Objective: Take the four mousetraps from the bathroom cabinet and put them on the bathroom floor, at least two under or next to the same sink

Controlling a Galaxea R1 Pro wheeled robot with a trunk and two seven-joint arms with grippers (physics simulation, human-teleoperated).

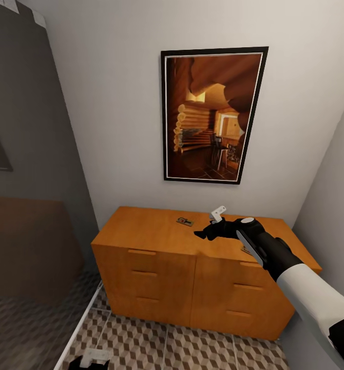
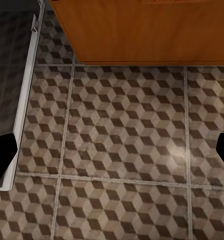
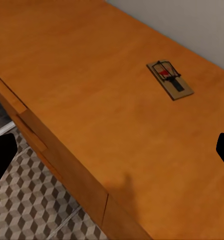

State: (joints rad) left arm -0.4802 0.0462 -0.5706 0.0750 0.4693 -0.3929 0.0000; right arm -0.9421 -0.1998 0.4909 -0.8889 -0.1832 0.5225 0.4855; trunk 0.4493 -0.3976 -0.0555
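Our right pincer (image 1: 205, 234) hangs with jaws spread and empty above the cabinet (image 1: 156, 231) top. One mousetrap (image 3: 169, 79) lies flat there, near the back wall. Our left pincer (image 2: 112, 155), also spread, faces the bathroom floor (image 2: 122, 130).

The head view looks forward and down from above at the cabinet (image 1: 156, 267) standing against the wall, the tiled floor (image 1: 192, 349) at its foot. The right wrist view hangs close over the cabinet (image 3: 91, 100) top, facing down across its front edge, and takes in the mousetrap (image 3: 169, 79) near the back edge, which the head view also catches (image 1: 184, 221). The left wrist view looks nearly straight down at the floor (image 2: 122, 140) from low, with the cabinet (image 2: 142, 30) front at one edge.
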